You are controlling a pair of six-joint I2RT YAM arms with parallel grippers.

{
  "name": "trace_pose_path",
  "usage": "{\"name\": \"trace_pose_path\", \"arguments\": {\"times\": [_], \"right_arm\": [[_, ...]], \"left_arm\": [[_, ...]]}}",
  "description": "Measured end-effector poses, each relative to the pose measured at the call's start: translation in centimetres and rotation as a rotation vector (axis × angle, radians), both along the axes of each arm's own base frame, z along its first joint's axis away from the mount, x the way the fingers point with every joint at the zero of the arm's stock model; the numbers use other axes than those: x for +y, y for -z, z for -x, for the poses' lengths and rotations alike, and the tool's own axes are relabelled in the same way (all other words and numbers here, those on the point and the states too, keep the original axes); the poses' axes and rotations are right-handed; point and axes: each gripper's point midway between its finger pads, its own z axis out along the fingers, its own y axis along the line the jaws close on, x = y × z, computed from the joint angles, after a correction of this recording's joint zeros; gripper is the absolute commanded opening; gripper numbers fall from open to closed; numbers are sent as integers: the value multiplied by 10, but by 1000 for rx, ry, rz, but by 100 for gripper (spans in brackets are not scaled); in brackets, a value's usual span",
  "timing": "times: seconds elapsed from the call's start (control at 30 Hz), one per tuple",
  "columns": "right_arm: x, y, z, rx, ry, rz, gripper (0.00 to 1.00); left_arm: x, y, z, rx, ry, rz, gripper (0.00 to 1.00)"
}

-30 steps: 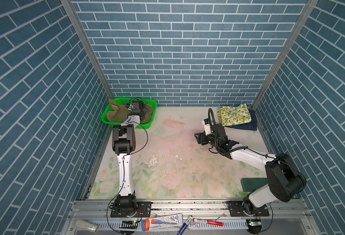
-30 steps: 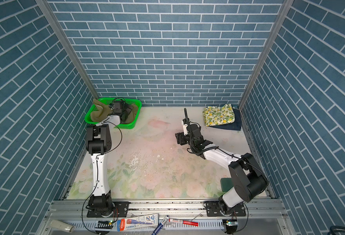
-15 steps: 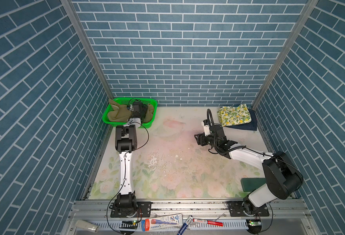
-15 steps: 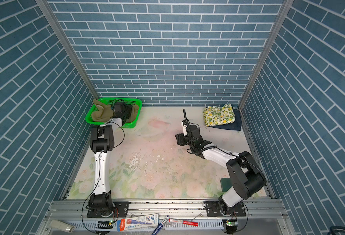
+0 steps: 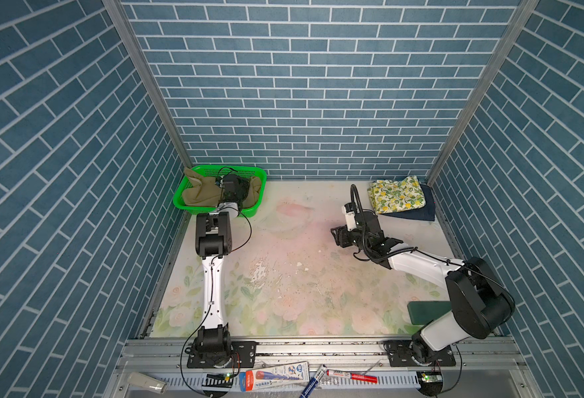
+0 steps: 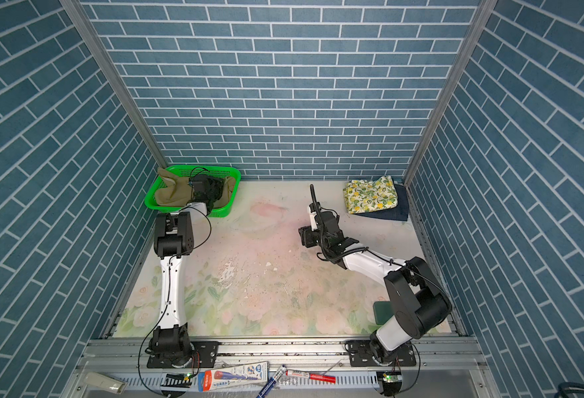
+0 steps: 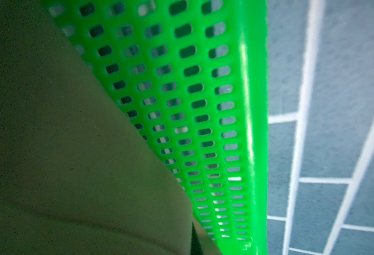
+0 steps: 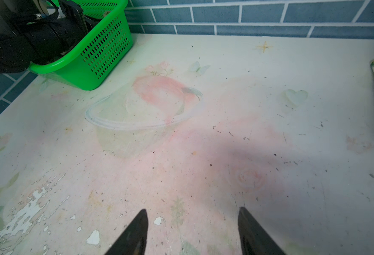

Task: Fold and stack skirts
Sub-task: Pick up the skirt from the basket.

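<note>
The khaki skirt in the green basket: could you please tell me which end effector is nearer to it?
Left. The left end effector is inside the basket, right at the khaki skirt; the right end effector hangs over the table's middle, well apart.

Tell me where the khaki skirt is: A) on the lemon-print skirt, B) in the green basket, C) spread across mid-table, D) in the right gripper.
B: the khaki skirt lies bunched inside the green basket, while the lemon-print skirt sits on the denim skirt with nothing on top.

Three skirts [image 5: 396, 194], one green basket [image 5: 235, 169], two arms [image 5: 211, 286]
</note>
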Motion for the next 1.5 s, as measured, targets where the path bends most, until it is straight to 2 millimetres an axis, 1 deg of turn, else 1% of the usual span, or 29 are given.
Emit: {"name": "trace_pose_path", "arguments": {"times": [0.07,0.17,0.27,0.33,0.43,0.5,0.63,0.77,0.87,0.97,1.07,1.2,1.27,1.37,1.43,1.5], "right_arm": [[-1,-6,0,-12,5,-10,60],[-3,-13,0,-31,16,-18,59],[-6,-19,0,-39,36,-33,59],[-9,-26,1,-52,48,-44,59],[-14,-35,2,-72,70,-61,59],[-19,-38,4,-79,94,-68,59],[-33,-44,6,-96,160,-75,59],[-49,-49,10,-107,218,-90,58],[-59,-56,12,-111,254,-112,58],[-67,-66,13,-122,287,-143,58],[-76,-76,18,-133,316,-175,58],[-88,-84,30,-139,350,-200,57],[-96,-88,36,-140,372,-210,57],[-110,-97,47,-148,407,-223,58],[-122,-105,56,-157,439,-239,58],[-134,-112,65,-163,472,-259,58]], "left_arm": [[3,-10,3,-17,7,-6,0],[7,-42,5,-80,16,-12,0],[12,-86,7,-166,29,-20,0],[12,-119,10,-231,45,-26,0],[11,-163,16,-323,72,-38,0],[6,-185,21,-370,100,-45,0],[-9,-215,34,-439,172,-67,0],[-26,-237,50,-491,253,-97,0],[-40,-255,66,-533,315,-119,0],[-54,-276,86,-580,372,-145,0],[-68,-303,110,-628,426,-176,0],[-94,-347,150,-712,496,-230,0],[-112,-370,175,-758,532,-258,0],[-146,-404,220,-833,597,-296,0],[-175,-423,252,-879,649,-318,0],[-201,-435,282,-914,700,-325,0]]}}
